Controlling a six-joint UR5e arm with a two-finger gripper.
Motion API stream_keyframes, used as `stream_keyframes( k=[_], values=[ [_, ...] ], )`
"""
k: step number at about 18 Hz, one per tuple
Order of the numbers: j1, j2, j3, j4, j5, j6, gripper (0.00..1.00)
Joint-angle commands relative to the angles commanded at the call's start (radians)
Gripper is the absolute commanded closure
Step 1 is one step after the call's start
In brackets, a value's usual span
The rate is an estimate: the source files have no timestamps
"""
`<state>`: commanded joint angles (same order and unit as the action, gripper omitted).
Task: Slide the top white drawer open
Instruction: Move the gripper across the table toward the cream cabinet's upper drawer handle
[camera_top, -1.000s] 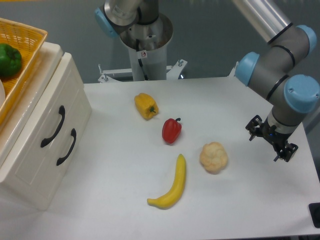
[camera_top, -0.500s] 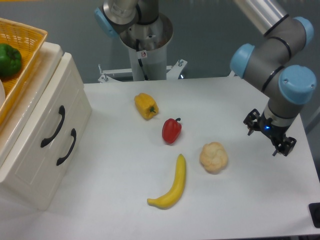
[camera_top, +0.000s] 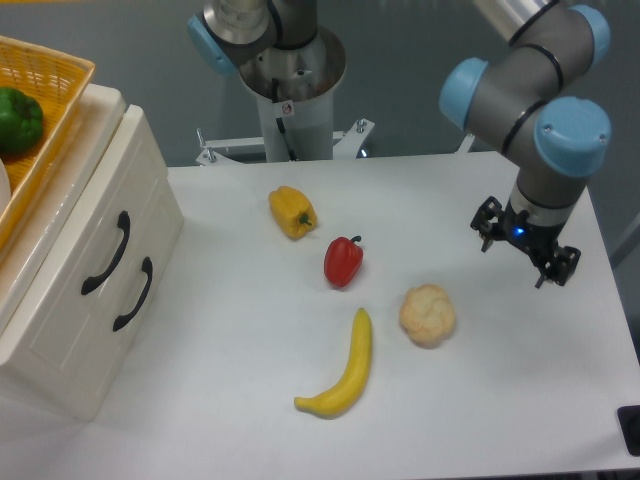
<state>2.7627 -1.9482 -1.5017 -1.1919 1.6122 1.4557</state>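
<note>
The cream-white cabinet (camera_top: 70, 330) stands at the left edge of the table. Its top white drawer (camera_top: 85, 215) is closed, with a curved black handle (camera_top: 107, 254) on its front; the lower drawer has a matching handle (camera_top: 134, 293). My gripper (camera_top: 525, 255) hangs over the right side of the table, far from the cabinet, above and to the right of the bread roll. Its fingers (camera_top: 487, 224) are spread apart and hold nothing.
On the white table lie a yellow pepper (camera_top: 292, 212), a red pepper (camera_top: 343, 261), a banana (camera_top: 343, 372) and a bread roll. A yellow wicker basket (camera_top: 45, 110) with a green pepper (camera_top: 18, 120) sits on the cabinet top.
The gripper and arm have moved left and slightly up across the right side of the table. The drawers and the food have not moved.
</note>
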Motion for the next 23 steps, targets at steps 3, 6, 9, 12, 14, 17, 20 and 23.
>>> stream_keyframes(
  k=[3,6,9,12,14,17,20,23],
  values=[
    [0.002,0.044,-0.052,0.009,-0.005,0.0,0.0],
    [-0.006,0.083,-0.072,0.005,0.015,0.0,0.0],
    [-0.029,0.097,-0.106,-0.003,0.052,-0.014,0.0],
    [-0.058,0.121,-0.118,-0.047,0.078,-0.015,0.0],
    [-0.083,0.135,-0.121,-0.066,0.078,-0.037,0.0],
    [-0.133,0.156,-0.13,-0.087,0.064,-0.174,0.0],
    [-0.195,0.175,-0.137,-0.091,0.061,-0.247,0.0],
    [-0.227,0.173,-0.127,-0.109,-0.007,-0.419,0.0]
  ],
)
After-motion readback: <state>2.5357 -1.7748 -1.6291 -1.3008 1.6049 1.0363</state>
